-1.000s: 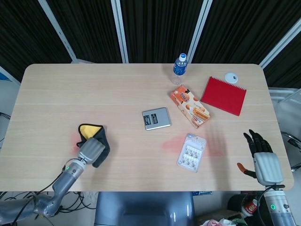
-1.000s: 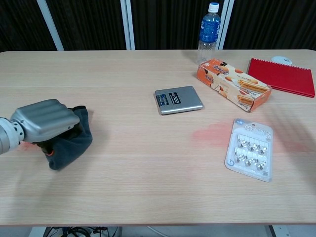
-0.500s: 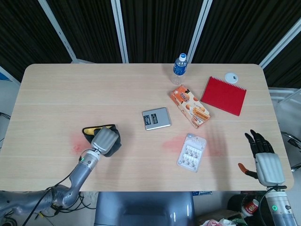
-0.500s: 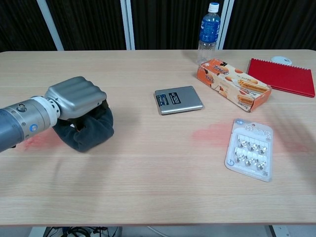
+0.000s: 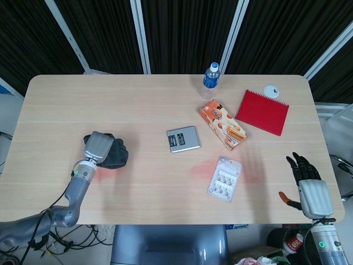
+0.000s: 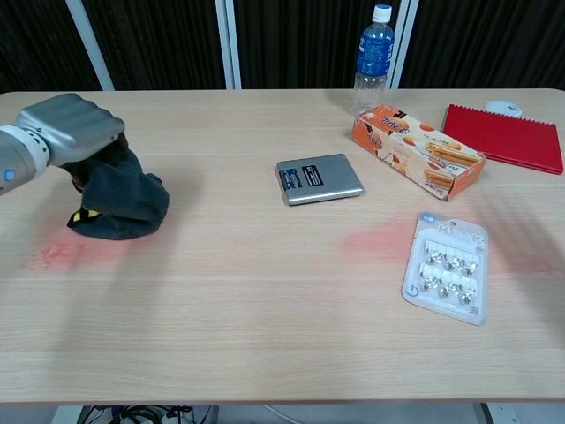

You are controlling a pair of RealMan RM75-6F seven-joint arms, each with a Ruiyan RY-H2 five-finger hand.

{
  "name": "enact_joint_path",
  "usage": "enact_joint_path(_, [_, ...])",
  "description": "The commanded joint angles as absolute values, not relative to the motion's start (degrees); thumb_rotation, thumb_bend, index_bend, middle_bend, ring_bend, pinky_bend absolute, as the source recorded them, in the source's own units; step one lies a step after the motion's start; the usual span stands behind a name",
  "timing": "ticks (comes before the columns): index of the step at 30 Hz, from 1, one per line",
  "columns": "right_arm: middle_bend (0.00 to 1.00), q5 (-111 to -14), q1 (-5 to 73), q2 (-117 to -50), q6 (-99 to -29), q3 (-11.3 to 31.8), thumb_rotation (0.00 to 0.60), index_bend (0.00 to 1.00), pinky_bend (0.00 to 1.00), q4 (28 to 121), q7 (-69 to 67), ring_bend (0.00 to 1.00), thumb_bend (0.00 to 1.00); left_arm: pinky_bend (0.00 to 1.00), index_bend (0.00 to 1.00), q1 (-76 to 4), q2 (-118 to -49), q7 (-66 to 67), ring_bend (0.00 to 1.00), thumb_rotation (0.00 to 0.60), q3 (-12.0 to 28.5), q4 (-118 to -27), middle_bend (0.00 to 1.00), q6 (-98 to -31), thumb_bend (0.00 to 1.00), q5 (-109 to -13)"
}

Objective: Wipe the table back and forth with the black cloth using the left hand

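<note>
The black cloth [image 5: 114,156] [image 6: 124,201] lies bunched on the wooden table [image 5: 165,105] at its left side, a bit of yellow showing at its lower edge in the chest view. My left hand [image 5: 97,147] [image 6: 71,130] grips the cloth from above, its silver back turned up and the fingers hidden in the fabric. My right hand [image 5: 306,182] hovers off the table's front right corner with its dark fingers spread and nothing in them; only the head view shows it.
A faint red smear [image 6: 62,254] marks the wood just in front of the cloth, another [image 6: 381,240] lies near the blister pack [image 6: 446,277]. A grey scale [image 6: 318,178], a snack box [image 6: 417,151], a water bottle [image 6: 372,56] and a red notebook [image 6: 505,136] sit mid to far right.
My left hand swept the cloth right and away from the front edge, then back left and further from me. The right hand has stayed put.
</note>
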State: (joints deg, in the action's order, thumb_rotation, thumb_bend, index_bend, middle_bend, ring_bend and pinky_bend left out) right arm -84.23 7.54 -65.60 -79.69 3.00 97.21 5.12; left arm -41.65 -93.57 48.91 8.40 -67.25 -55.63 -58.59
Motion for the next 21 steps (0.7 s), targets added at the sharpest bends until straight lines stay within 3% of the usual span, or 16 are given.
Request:
enact_joint_path(1, [0.00, -84.2, 7.5, -65.6, -79.7, 3.0, 0.600, 0.00, 0.14, 97.2, 5.1, 0.00, 0.12, 0.77, 0.73, -40.7, -92.1, 47.7, 0.65, 0.600, 8.3, -65.8, 0.73, -55.9, 0.46, -58.0])
enact_joint_path(10, [0.00, -84.2, 7.6, -65.7, -79.6, 2.9, 0.600, 0.00, 0.14, 97.3, 5.3, 0.00, 0.12, 0.77, 0.73, -38.6, -88.3, 42.1, 0.65, 0.600, 9.0, -64.5, 0.73, -56.0, 0.46, -56.9])
enact_joint_path(21, [0.00, -84.0, 7.6, -65.6, -79.6, 3.1, 0.600, 0.00, 0.14, 97.3, 5.1, 0.00, 0.12, 0.77, 0.73, -37.4, -87.3, 39.7, 0.65, 0.600, 1.3, -69.1, 0.73, -54.0, 0.46, -66.0])
